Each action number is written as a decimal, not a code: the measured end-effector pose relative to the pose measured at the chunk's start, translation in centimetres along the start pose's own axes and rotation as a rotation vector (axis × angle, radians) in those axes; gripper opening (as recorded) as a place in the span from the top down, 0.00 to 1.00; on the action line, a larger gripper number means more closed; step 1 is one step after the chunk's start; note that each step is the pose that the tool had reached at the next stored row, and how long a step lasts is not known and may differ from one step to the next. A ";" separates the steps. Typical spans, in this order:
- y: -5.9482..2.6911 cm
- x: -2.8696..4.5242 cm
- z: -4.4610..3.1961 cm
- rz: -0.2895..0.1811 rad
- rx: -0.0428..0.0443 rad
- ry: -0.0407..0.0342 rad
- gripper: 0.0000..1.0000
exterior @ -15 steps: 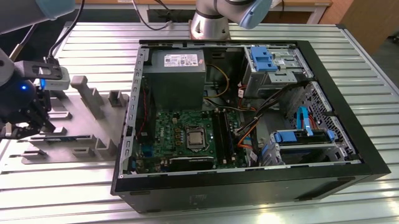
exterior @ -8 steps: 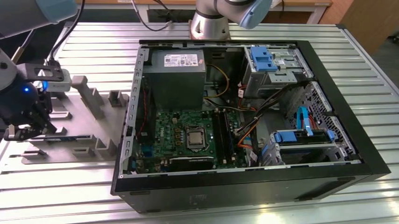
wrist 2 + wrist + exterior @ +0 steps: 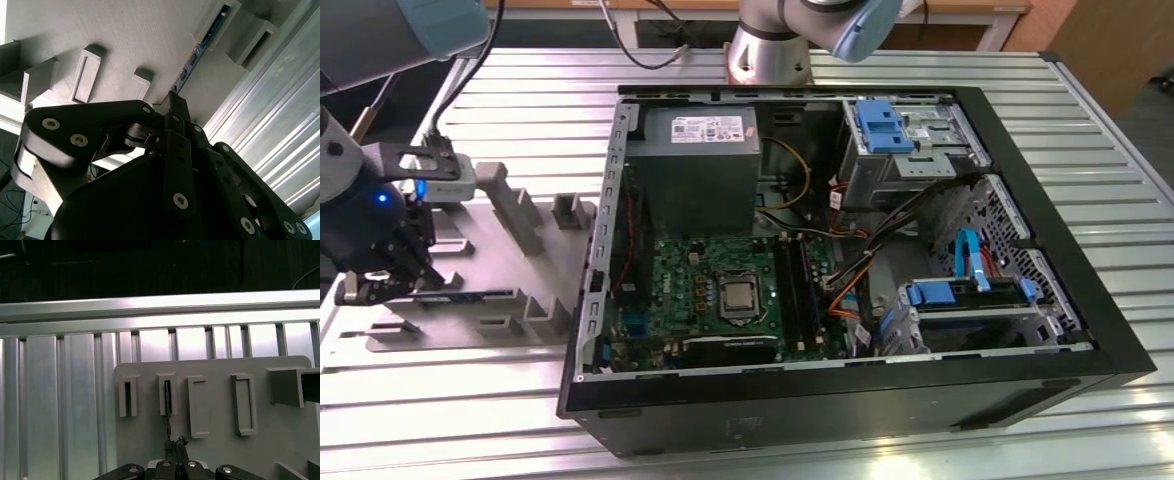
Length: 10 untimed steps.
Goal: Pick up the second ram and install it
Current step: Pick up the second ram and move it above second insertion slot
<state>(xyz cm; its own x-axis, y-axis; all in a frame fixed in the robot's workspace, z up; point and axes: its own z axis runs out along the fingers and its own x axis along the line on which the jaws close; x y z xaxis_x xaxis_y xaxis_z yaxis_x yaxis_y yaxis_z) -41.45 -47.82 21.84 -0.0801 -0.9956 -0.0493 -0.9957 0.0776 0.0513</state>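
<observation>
Ram place: the ram [image 3: 200,47] stood on its long edge in a slot of the grey holder [image 3: 520,215], outside the open case [image 3: 854,400] at the exterior view's left. It was not yet in the motherboard [image 3: 707,270].
Ram look: a thin blue-green strip in the second wrist view. In the first wrist view [image 3: 167,410] it was edge-on, a dark line running out of its slot towards the fingers.
Weight: judged very light, no load to speak of for the arm.
Stiffness: judged a stiff flat board, though thin enough to flex or crack if twisted or levered sideways in the slot.
Fragility: chips and contact edge looked delicate, so pressure on the flat faces should be modest.
Surface: smooth board faces, likely slippery under hard pads. A skewed grip could let it pivot.
Where to hold: across the two flat faces near the top edge, away from the contact edge and square to the board.
Pincer: the gripper [image 3: 172,102] had its fingers drawn close together on the near end of the ram, one on each face, so it looked clamped on it.
Arm pose: wrist low over the holder and pointing straight down, square to the ram's length, with the gripper [image 3: 367,290] well apart from the case.
Support: the holder lay flat on the ribbed metal table [image 3: 520,110].
</observation>
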 end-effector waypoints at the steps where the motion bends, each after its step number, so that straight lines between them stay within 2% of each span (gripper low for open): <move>1: 0.00 0.00 0.00 0.000 0.0000 0.0000 0.89; 6: -0.01 0.01 0.02 0.000 0.0002 -0.0002 0.89; 7: -0.01 0.01 0.02 0.000 0.0002 -0.0002 0.83; 8: -0.01 0.01 0.02 0.000 0.0002 -0.0002 0.83; 10: -0.01 0.02 0.02 0.000 0.0002 -0.0002 0.71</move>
<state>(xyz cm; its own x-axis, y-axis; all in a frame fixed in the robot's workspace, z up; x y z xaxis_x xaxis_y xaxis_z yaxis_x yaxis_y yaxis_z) -41.44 -47.84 21.82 -0.0800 -0.9956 -0.0495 -0.9957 0.0775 0.0511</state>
